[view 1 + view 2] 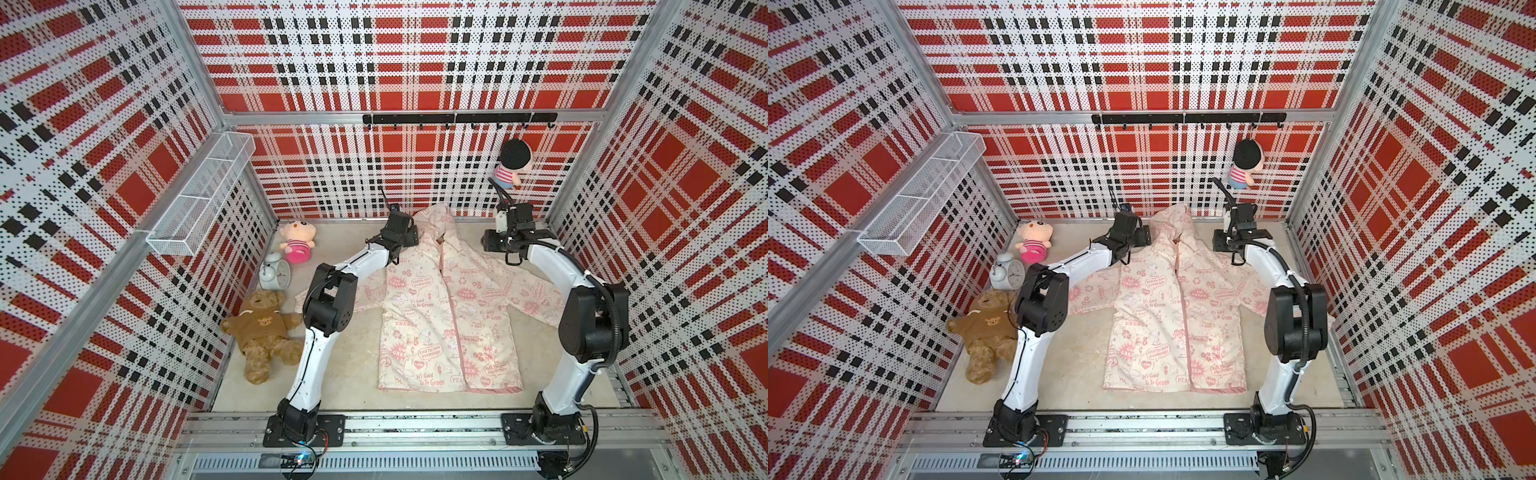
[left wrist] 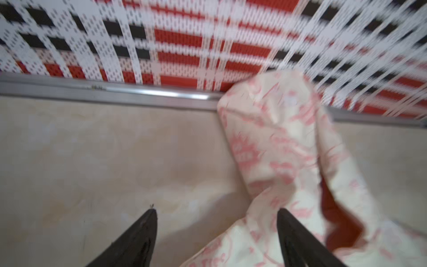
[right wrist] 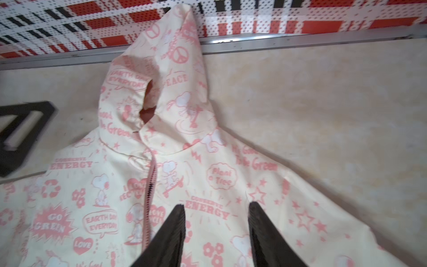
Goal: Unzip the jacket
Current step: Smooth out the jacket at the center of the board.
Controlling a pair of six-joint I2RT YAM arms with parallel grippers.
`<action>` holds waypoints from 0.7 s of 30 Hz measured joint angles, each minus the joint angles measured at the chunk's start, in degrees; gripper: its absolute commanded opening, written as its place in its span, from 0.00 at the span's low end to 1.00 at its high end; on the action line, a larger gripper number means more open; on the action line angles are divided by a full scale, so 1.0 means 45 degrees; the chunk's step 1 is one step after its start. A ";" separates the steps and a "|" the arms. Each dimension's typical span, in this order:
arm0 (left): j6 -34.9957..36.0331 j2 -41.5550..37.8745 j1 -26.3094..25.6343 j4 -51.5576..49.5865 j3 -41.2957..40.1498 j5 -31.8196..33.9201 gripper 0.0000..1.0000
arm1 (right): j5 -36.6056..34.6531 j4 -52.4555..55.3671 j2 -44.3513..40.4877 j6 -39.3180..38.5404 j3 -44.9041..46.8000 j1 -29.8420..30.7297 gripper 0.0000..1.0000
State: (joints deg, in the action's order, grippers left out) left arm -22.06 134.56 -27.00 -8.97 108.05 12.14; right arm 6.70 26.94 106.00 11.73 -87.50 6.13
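The child-size cream fabric jacket with pink cartoon and slogan print (image 1: 444, 324) lies flat, front up, in the middle of the beige tabletop (image 1: 345, 365). Its sleeves are spread to either side, and the tip of its hood (image 3: 161, 69) reaches the metal rail at the back wall. Its pink front zipper (image 3: 151, 182) looks closed up to the neck. The left gripper (image 2: 216, 210) stands wide with nothing between its black fingers — one over bare table, the other over fabric beside the hood. The right gripper (image 3: 216, 204) is parted too and empty, above the chest just beside the zipper — it does not touch the cloth.
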 measured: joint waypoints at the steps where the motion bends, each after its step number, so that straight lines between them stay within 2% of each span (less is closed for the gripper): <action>1: -0.0049 0.0296 0.0000 -0.0384 -0.0024 -0.0039 0.70 | 0.0214 -0.0083 0.0087 0.0068 0.0107 0.0092 0.48; 7: -0.0136 0.0709 0.0005 -0.1365 -0.0457 -0.0112 0.58 | 0.0894 -0.0413 0.0947 0.0505 0.0340 0.0146 0.49; 10: -0.0131 0.0709 0.0087 -0.1341 -0.0578 -0.0063 0.45 | 0.1103 -0.0452 0.1603 0.0675 0.0335 0.0160 0.51; 17: -0.0180 0.0325 0.0223 -0.0248 -0.1855 0.0228 0.34 | 0.0918 -0.0393 0.2764 0.0971 0.0554 0.0505 0.45; 21: -0.0311 -0.0481 0.0316 0.0680 -0.3521 0.0481 0.29 | 0.0573 -0.0403 0.2793 0.1137 0.1355 0.0646 0.42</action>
State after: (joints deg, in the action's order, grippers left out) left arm -23.46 132.40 -25.58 -5.91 92.20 14.31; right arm 9.28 25.12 118.56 16.84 -81.41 9.04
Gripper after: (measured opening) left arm 0.302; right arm 0.435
